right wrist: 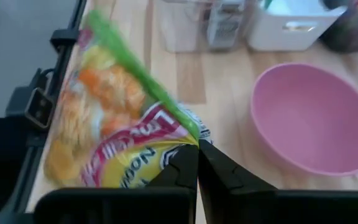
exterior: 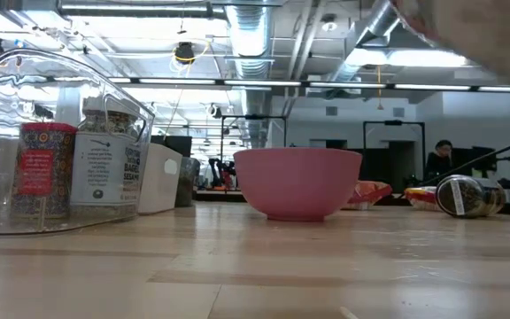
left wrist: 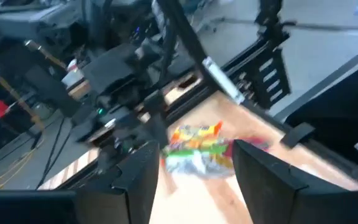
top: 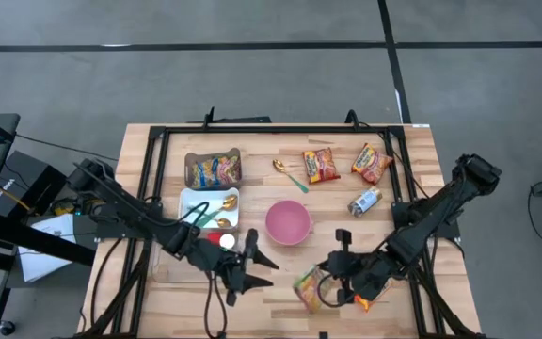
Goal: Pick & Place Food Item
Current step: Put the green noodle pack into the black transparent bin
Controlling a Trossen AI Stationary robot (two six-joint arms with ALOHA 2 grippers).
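A: What's at twelve o'clock on the table?
B: A pink bowl (top: pixel 290 174). Jar (top: pixel 364 201) on its side at two, white bin (top: pixel 208 209) at nine, clear tub (top: pixel 213 169) at ten.
A: Beyond?
B: A person (exterior: pixel 438 159).

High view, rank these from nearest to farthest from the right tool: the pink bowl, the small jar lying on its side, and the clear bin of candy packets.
Measured from the right tool, shut on the noodle packet at the table's near edge:
1. Pink bowl, mid-table, nearest.
2. Small jar, farther back on the right side.
3. Clear bin, far left rear, farthest.
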